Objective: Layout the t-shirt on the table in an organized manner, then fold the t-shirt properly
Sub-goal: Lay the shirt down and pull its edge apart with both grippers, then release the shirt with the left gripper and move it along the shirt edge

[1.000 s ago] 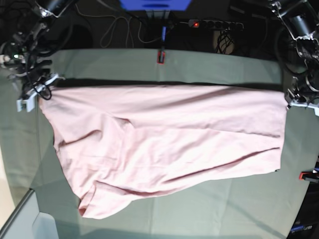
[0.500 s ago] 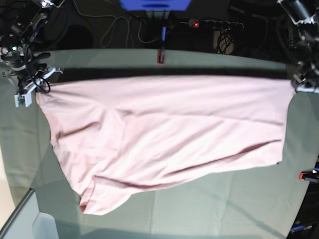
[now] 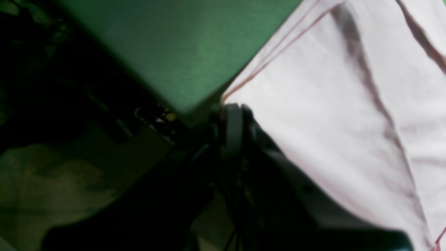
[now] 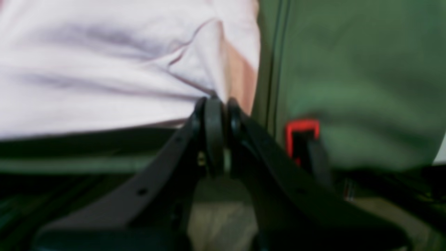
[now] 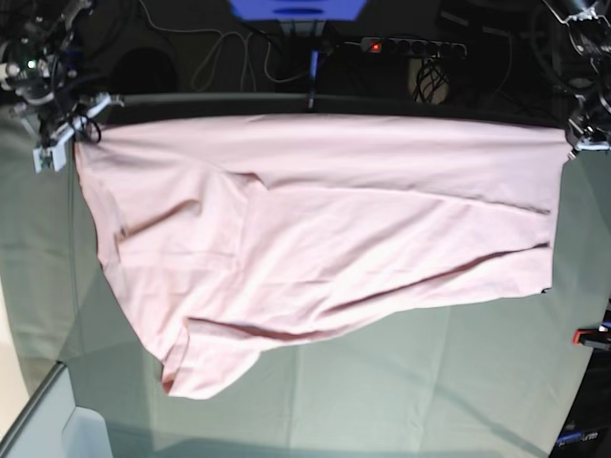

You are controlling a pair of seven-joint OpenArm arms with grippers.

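Both grippers are pinched shut on the t-shirt (image 5: 325, 239): my right gripper (image 5: 59, 143) at the upper left of the base view, my left gripper (image 5: 582, 134) at the upper right. Over the last second I've carried that stretched edge up the frame, so it now hangs just short of the table's (image 5: 401, 401) far rim, plain side showing. I judge the layout unfinished; lower left still bunches

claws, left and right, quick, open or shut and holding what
Left claw: shut on a corner of the t-shirt.
Right claw: shut on the t-shirt's other top corner.
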